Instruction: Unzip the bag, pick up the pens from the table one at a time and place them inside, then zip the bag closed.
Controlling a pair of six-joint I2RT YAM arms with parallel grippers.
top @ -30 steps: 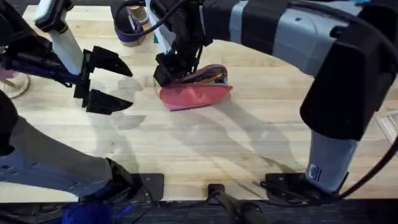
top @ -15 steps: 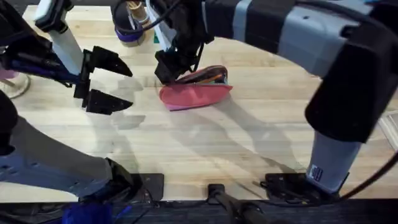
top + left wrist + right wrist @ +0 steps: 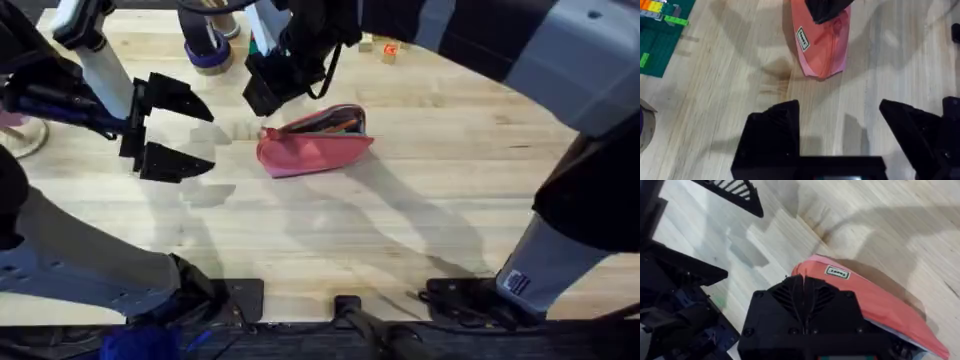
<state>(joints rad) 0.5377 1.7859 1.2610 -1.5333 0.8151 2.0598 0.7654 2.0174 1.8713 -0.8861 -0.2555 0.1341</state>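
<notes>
The pink-red bag (image 3: 312, 150) lies on the table (image 3: 420, 210) at mid-table, its zipper side facing away from the bases. A narrow gap along its top shows slim orange and dark shapes, apparently the pens (image 3: 340, 122). My right gripper (image 3: 268, 92) hovers shut just above and behind the bag's left end, nothing visibly held. In the right wrist view its fingers (image 3: 790, 302) are pressed together over the bag (image 3: 875, 300). My left gripper (image 3: 205, 138) stands open to the left of the bag, apart from it. The left wrist view has the bag (image 3: 822, 50) ahead of the open gripper (image 3: 840, 125).
A purple roll (image 3: 205, 52) and small blocks (image 3: 385, 46) sit at the table's far side. A green mat with bricks (image 3: 655, 35) lies off to one side of the left gripper. Bare wood stretches in front of and to the right of the bag.
My right gripper has lifted off the bag's left end and drawn back toward the far side. The bag's mouth looks narrower than before. The left arm has stayed still.
</notes>
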